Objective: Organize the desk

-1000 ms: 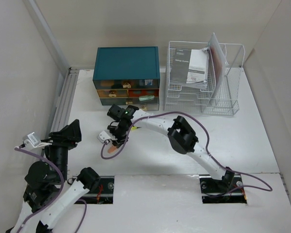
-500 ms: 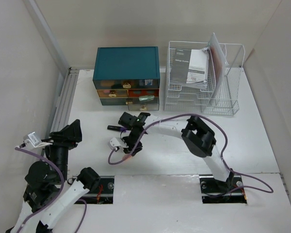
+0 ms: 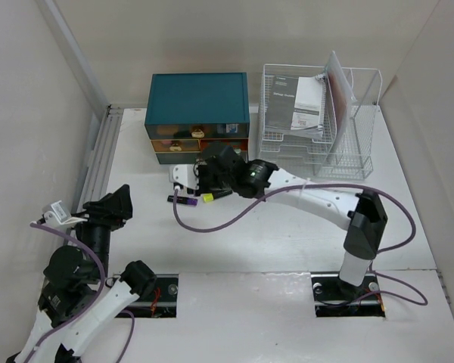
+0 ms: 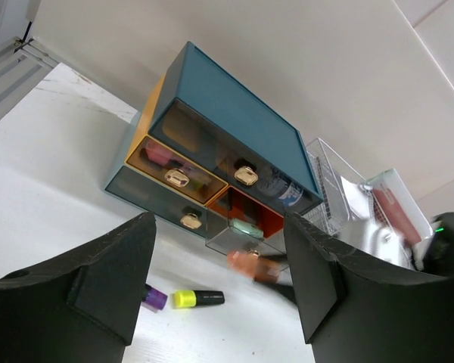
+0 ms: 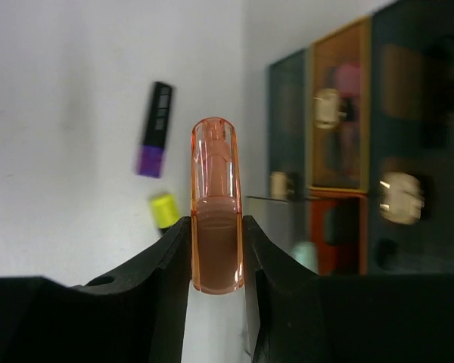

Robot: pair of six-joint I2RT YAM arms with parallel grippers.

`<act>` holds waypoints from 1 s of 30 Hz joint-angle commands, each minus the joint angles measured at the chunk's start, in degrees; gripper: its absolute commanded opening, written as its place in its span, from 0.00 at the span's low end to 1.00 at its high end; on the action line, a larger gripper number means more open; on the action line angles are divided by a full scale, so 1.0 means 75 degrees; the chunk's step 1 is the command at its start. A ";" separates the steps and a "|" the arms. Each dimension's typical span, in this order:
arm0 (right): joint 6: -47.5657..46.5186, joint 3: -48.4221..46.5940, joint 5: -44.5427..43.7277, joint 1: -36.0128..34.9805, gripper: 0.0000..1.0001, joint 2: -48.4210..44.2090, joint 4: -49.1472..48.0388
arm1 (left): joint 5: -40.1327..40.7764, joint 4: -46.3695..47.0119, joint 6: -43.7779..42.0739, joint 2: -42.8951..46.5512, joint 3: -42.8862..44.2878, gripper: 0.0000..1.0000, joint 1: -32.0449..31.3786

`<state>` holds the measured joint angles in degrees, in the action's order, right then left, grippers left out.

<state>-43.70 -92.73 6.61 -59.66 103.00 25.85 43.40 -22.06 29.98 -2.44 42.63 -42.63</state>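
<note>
Right fingers (image 5: pixel 155 280) around orange marker (image 5: pixel 214 227)

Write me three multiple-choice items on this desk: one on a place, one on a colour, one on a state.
1. Where do the purple marker and yellow marker lie relative to the teal drawer box?
A on top of it; B on the desk in front of it; C behind it.
2. What colour is the clamped marker in the right tool?
A blue; B green; C orange.
3. How is the left tool?
A open, holding nothing; B shut on a marker; C shut, holding nothing.
Answers: 1 B, both lie on the white tabletop before the drawers. 2 C, it shows translucent orange. 3 A, there is a wide gap with nothing in it.
</note>
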 commanded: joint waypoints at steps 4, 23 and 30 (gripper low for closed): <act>0.0237 -0.0350 -0.1736 0.0839 0.12 -0.0398 -0.0951 | -0.0138 0.0329 -0.0153 -0.0179 -0.0036 0.65 0.0012; 0.0237 -0.1593 -0.1596 0.1849 0.53 0.1185 -0.0013 | -0.0278 0.0399 -0.0153 -0.0390 -0.0036 0.65 0.0012; 0.0482 -0.0809 -0.1234 0.1849 0.65 0.0319 -0.0785 | -0.0278 0.0399 -0.0223 -0.0390 -0.0036 0.65 0.0012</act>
<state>-42.11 -99.83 -4.86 -45.45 111.18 24.84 41.80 -21.67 29.39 -4.38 42.61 -42.63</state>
